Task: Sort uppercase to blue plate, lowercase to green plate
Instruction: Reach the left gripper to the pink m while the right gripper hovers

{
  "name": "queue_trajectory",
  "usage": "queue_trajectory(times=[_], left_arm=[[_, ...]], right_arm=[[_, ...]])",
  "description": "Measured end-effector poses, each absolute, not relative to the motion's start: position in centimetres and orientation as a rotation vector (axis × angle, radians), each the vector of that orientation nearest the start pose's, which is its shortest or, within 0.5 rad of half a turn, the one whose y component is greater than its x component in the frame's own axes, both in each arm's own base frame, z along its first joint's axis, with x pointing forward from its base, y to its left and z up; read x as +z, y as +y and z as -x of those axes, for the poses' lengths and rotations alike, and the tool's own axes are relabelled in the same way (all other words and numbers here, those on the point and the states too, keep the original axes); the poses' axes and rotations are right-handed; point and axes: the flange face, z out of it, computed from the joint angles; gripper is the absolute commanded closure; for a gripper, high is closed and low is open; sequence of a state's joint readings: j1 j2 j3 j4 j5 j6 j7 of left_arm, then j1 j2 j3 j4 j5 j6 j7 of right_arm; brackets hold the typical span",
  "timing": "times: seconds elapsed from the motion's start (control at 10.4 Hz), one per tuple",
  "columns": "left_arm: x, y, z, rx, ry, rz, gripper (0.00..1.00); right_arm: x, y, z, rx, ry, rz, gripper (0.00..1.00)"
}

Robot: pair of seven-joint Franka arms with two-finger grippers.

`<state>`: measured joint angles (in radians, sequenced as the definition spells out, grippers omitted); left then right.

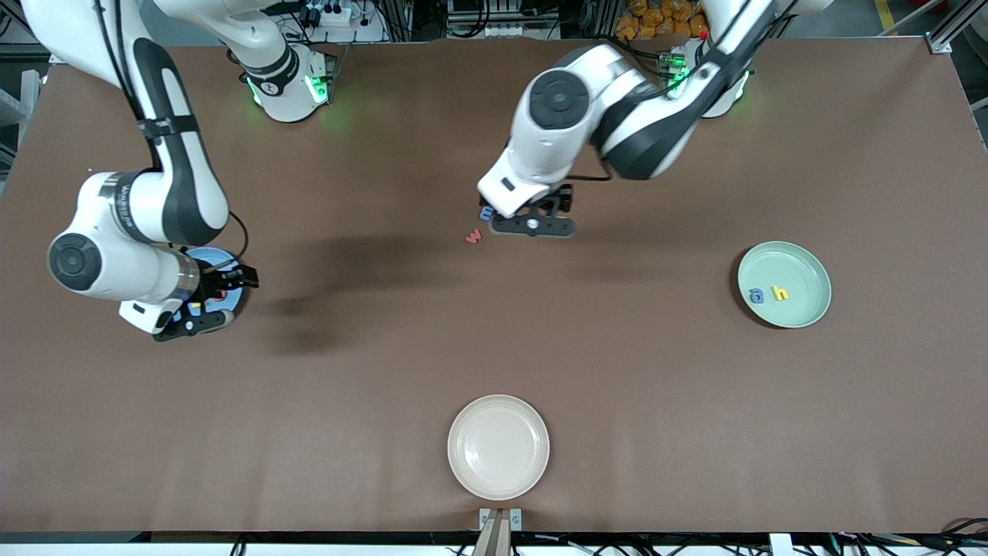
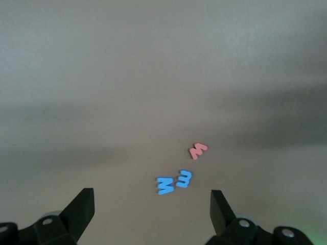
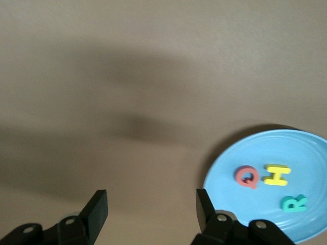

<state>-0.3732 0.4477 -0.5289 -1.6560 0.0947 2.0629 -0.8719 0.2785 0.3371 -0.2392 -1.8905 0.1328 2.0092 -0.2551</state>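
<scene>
Over the table's middle my left gripper [image 1: 532, 225] [image 2: 152, 209] hangs open and empty. Just off its fingertips lie a blue W [image 2: 165, 185], a blue m [image 2: 184, 178] and a red w [image 2: 197, 150] [image 1: 473, 236]. In the front view the left hand hides the blue W. The blue plate [image 1: 210, 257] [image 3: 306, 153] holds a red Q [image 3: 247, 177], a yellow H [image 3: 276, 175] and a teal R [image 3: 293, 203]. My right gripper [image 1: 193, 323] [image 3: 152, 209] is open and empty over that plate's rim. The green plate [image 1: 803, 262] holds a blue a [image 1: 756, 295] and a yellow h [image 1: 780, 293].
A cream-white plate [image 1: 499, 446] sits near the table's front edge, nearest the front camera, with nothing in it. Brown tabletop stretches between the three plates. Both arm bases stand along the table's back edge.
</scene>
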Motion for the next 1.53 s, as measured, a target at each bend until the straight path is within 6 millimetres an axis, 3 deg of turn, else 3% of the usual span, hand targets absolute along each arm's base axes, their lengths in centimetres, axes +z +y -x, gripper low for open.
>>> queue_trajectory(times=[0.29, 0.48, 0.67, 0.96, 1.15, 1.44, 1.53], left_arm=[[31.7, -54.0, -41.0, 0.018, 0.179, 3.235, 0.03], [28.9, -55.9, -39.5, -0.085, 0.341, 3.213, 0.04], [26.6, -57.1, -38.5, -0.141, 0.557, 3.191, 0.04], [23.6, -57.5, -37.8, -0.109, 0.939, 3.096, 0.05], [22.1, -57.4, -38.1, -0.081, 1.036, 3.062, 0.15], [19.5, -57.2, -38.8, -0.035, 1.084, 3.043, 0.19], [18.9, -57.3, -39.1, -0.027, 1.078, 3.05, 0.28]], right_arm=[[33.9, 6.7, -59.8, 0.263, -0.238, 3.067, 0.17], [35.8, 8.3, -59.4, 0.281, -0.129, 3.074, 0.02], [38.0, 10.6, -59.1, 0.302, -0.029, 3.082, 0.0], [39.6, 11.5, -59.4, 0.28, 0.001, 3.084, 0.0], [40.5, 11.8, -59.8, 0.249, -0.007, 3.084, 0.0], [41.2, 13.1, -59.8, 0.235, -0.042, 3.082, 0.0], [41.3, 13.7, -59.5, 0.248, -0.059, 3.08, 0.0]])
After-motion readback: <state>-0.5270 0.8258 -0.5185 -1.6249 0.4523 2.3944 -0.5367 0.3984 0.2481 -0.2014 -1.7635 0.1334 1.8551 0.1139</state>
